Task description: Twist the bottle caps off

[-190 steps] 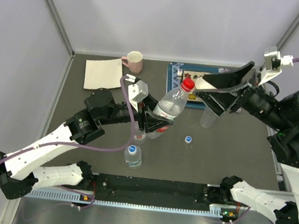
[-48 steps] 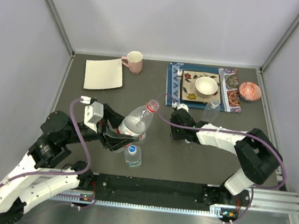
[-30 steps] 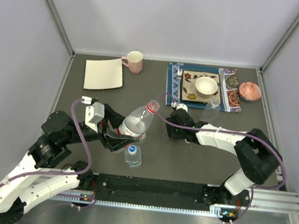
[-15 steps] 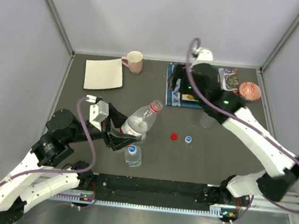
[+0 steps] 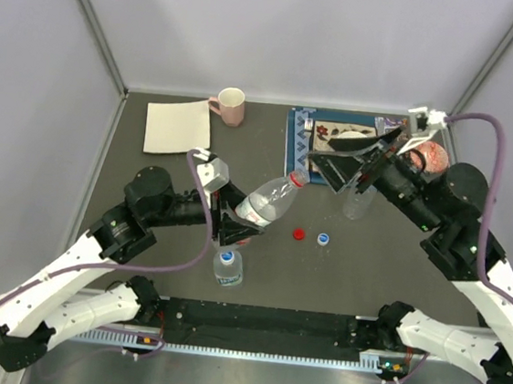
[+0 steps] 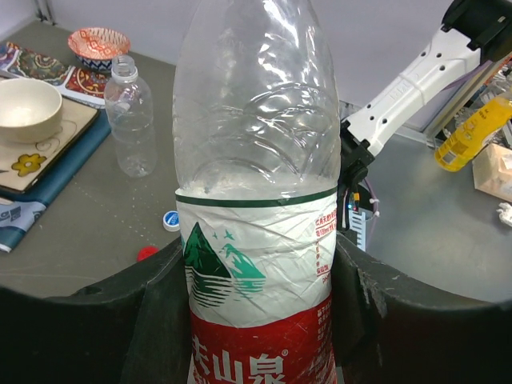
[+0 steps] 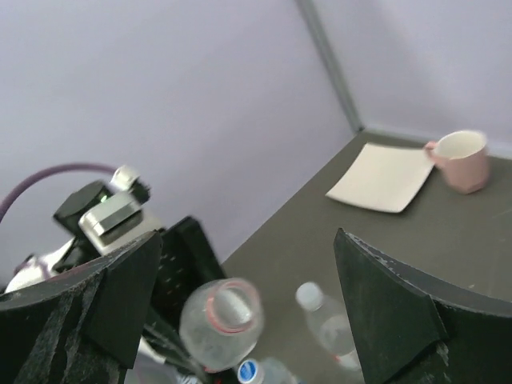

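Grey tabletop (image 5: 369,259) below — left gripper (image 5: 235,225) clamps the uncapped red-labelled bottle (image 5: 269,203), right gripper (image 5: 347,160) spread wide.

Clear bottles (image 5: 354,207): four, red-label bottle (image 5: 269,201) included; two carry caps. Loose on the table (image 5: 396,262): one red cap (image 5: 299,234), one blue cap (image 5: 322,238). Bowls, two: white bowl (image 6: 28,108), red-patterned bowl (image 5: 430,158); pink mug (image 5: 231,106), white napkin (image 5: 178,126), patterned mat (image 5: 296,146): one each.

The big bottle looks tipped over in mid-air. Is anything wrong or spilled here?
The big bottle leans, capless, but the left gripper holds it by its lower, labelled part. A red cap and a blue cap lie loose on the table near it. No spill shows.
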Controlling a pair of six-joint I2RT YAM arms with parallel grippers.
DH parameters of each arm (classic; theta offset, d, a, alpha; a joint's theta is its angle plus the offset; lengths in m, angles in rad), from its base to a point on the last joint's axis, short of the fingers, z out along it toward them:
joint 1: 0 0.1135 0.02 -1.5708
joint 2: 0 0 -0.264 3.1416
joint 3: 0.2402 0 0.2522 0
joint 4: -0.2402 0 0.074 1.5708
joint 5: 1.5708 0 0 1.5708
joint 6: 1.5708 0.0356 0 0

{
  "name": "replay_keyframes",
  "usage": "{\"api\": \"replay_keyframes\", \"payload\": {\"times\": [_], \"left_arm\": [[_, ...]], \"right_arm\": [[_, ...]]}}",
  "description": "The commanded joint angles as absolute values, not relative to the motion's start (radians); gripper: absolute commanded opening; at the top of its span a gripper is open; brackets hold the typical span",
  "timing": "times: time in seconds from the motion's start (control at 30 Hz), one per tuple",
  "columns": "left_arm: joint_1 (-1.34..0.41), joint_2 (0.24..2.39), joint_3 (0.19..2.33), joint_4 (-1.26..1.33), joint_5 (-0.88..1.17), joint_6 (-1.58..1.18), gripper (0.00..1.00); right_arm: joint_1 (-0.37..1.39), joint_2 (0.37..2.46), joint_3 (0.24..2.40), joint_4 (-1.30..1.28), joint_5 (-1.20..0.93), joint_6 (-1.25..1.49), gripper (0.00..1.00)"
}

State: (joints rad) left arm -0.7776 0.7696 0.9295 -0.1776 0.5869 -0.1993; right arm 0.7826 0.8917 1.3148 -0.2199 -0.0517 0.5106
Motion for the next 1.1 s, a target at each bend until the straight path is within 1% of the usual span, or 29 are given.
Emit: {"api": "replay_keyframes", "payload": {"times": [0.0,0.23,0.33,0.47,0.5,0.53,0.57,0.63,0.67,0.73,0.77,0.83,0.87,0.93,0.97,1.0,1.03,1.07], "left_arm": [[-0.776,0.808,0.989,-0.089,0.621,-0.198,0.60],[-0.776,0.839,1.000,-0.063,0.632,-0.213,0.60],[-0.776,0.841,1.005,-0.061,0.629,-0.210,0.60],[-0.778,0.844,1.008,-0.061,0.621,-0.209,0.60],[-0.778,0.844,1.009,-0.061,0.620,-0.209,0.60],[-0.778,0.845,1.009,-0.061,0.617,-0.209,0.60],[-0.779,0.847,1.009,-0.061,0.615,-0.210,0.60],[-0.778,0.851,1.011,-0.061,0.615,-0.209,0.60],[-0.778,0.851,1.012,-0.058,0.617,-0.209,0.60],[-0.778,0.854,1.014,-0.060,0.618,-0.210,0.60],[-0.778,0.857,1.015,-0.060,0.618,-0.210,0.60],[-0.779,0.859,1.019,-0.060,0.615,-0.212,0.62],[-0.779,0.859,1.019,-0.060,0.611,-0.212,0.63],[-0.779,0.859,1.019,-0.060,0.604,-0.212,0.69],[-0.779,0.858,1.019,-0.060,0.592,-0.213,0.71],[-0.779,0.856,1.016,-0.060,0.588,-0.213,0.74],[-0.779,0.853,1.017,-0.060,0.581,-0.213,0.82],[-0.778,0.848,1.016,-0.060,0.563,-0.215,0.85]], "right_arm": [[0.787,0.930,1.289,-0.135,-0.311,0.595,0.89],[0.787,0.960,1.266,-0.158,-0.347,0.597,0.88],[0.787,0.962,1.255,-0.160,-0.350,0.600,0.85],[0.788,0.959,1.244,-0.160,-0.356,0.607,0.78],[0.788,0.954,1.238,-0.155,-0.356,0.607,0.71],[0.787,0.953,1.235,-0.155,-0.356,0.609,0.68],[0.787,0.953,1.233,-0.155,-0.359,0.611,0.62],[0.787,0.946,1.226,-0.155,-0.356,0.611,0.56],[0.787,0.943,1.224,-0.153,-0.356,0.611,0.51],[0.787,0.939,1.216,-0.152,-0.351,0.609,0.44],[0.787,0.936,1.216,-0.153,-0.353,0.607,0.36],[0.787,0.931,1.215,-0.153,-0.351,0.607,0.25],[0.787,0.931,1.215,-0.153,-0.353,0.607,0.15],[0.787,0.927,1.215,-0.153,-0.350,0.611,0.06],[0.787,0.927,1.215,-0.155,-0.348,0.607,0.00],[0.787,0.923,1.216,-0.158,-0.344,0.606,0.00],[0.787,0.920,1.218,-0.161,-0.331,0.603,0.00],[0.785,0.916,1.223,-0.170,-0.324,0.598,0.00]]}}
